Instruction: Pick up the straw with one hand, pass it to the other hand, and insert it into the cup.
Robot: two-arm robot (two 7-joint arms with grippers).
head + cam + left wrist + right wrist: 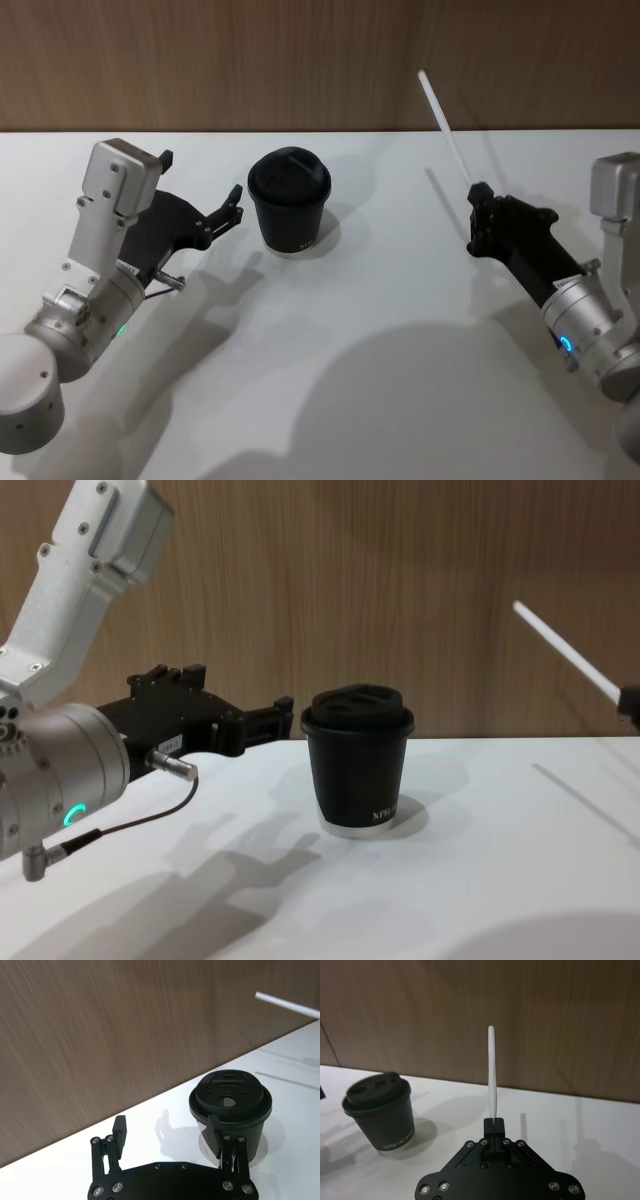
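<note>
Clamped by its lower end between the pressed-together fingers of the right gripper (478, 200), over the right side of the white table (380, 340): the straw (445, 125), slanting up toward the wood wall (300, 60), well apart from the cup (289, 200). Just left of the upright, lidded cup, with nothing between: the left gripper (200, 178), fingers spread, empty. Hidden inside the right fingertips: the straw's bottom end; cut off at the chest view's right edge, most of that gripper.

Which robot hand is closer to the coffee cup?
The left. The left gripper sits open just left of the coffee cup; the right gripper, clamping the straw, is farther off to its right.
</note>
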